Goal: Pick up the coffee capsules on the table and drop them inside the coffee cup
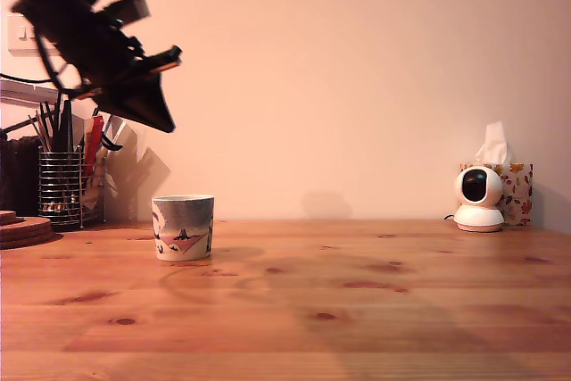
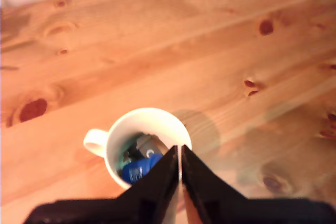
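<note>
The claw hangs high above the cup, its two jaws pressed together with nothing between them. The capsules already lie inside the cup, one blue and one dark; I see none on the tabletop. Such pods look light, stiff and a little slippery, so I think a grip across the tapered body, under the rim, would be safest.

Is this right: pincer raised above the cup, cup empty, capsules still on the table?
Not quite. The wrist view shows the coffee capsules lying inside the coffee cup, not on the table. The pincer is raised above the cup, jaws together.
</note>
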